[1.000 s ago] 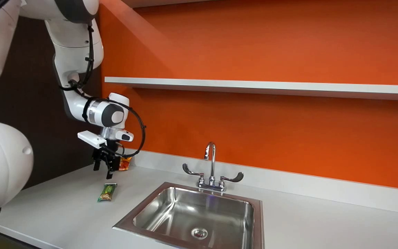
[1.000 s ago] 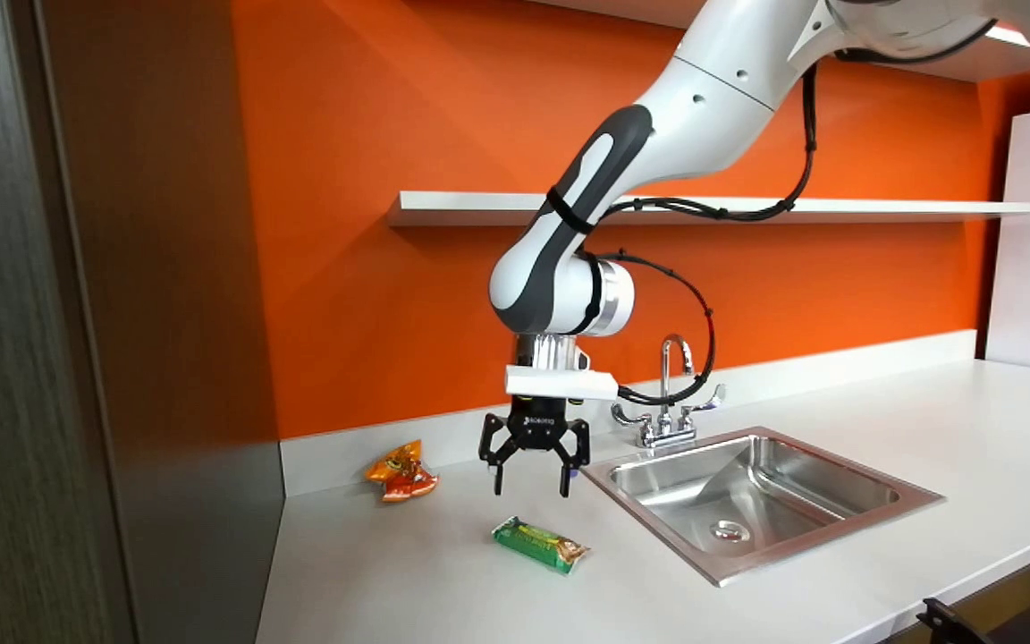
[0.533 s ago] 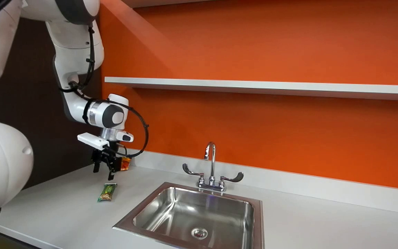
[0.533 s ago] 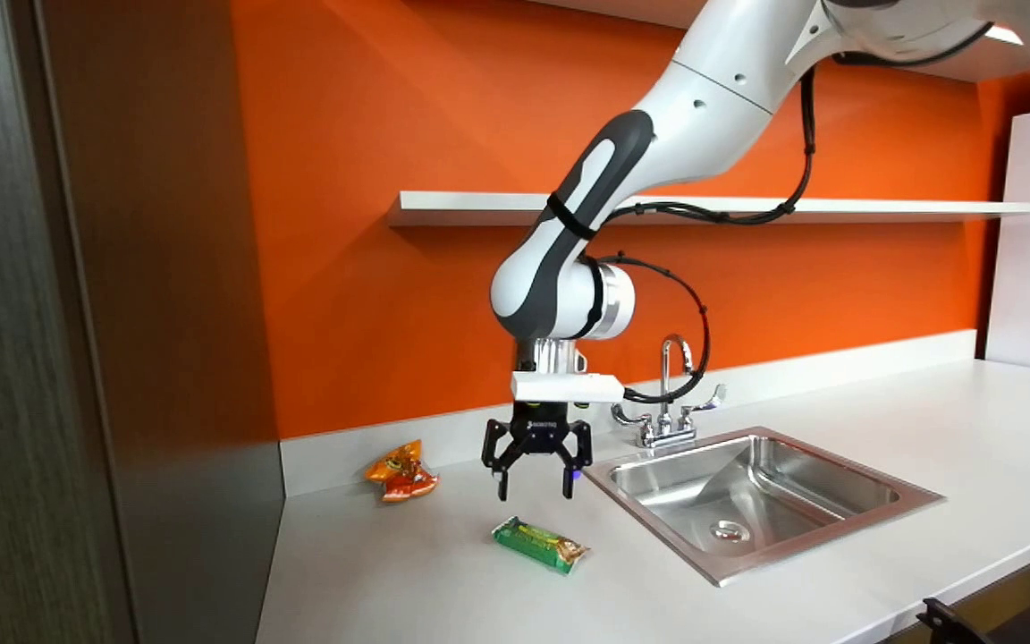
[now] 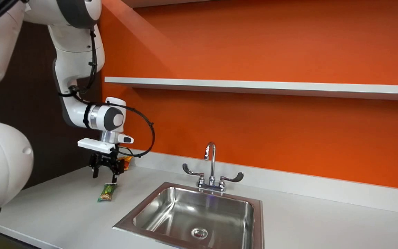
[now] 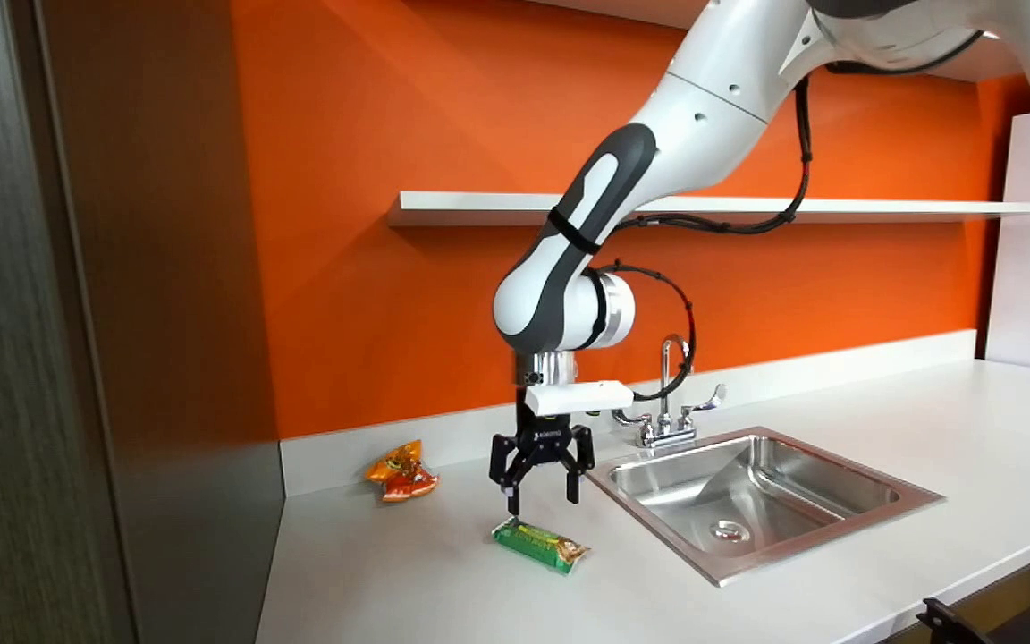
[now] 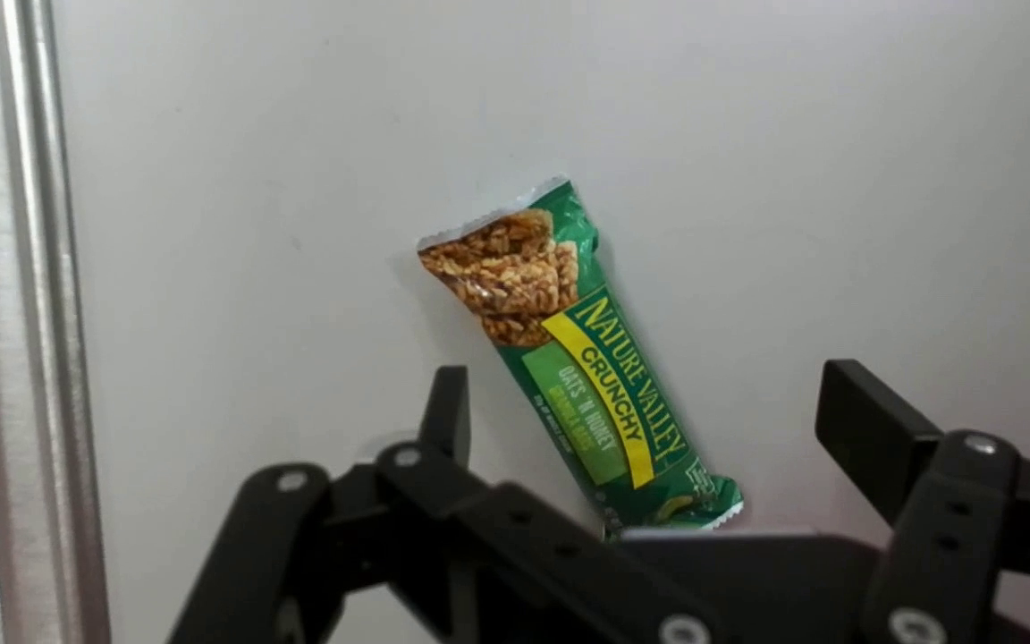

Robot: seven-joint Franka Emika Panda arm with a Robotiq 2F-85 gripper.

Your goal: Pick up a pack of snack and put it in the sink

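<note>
Snack pack (image 6: 540, 544) flat on the counter (image 6: 408, 572), left of the sink (image 6: 765, 505) | Claw (image 6: 543, 504) above its far end, fingers parted, holding nothing | Spread, I judge, to straddle it crosswise

White-and-grey arm (image 6: 698, 134), black cables (image 6: 806, 159), black jaws, silver screws (image 7: 917, 625)

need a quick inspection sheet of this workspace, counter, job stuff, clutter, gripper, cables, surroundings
Surface: white counter, faint specks in the wrist view
Job's things: green snack bar, lying on the counter; sink beside it, set into the counter
Clutter: crumpled orange packet at the counter's back
Gripper: open, close to the snack bar, holding nothing
Cables: black, strapped along the arm, one loop standing out
Surroundings: orange wall, white shelf, dark panel, faucet behind the sink
</note>
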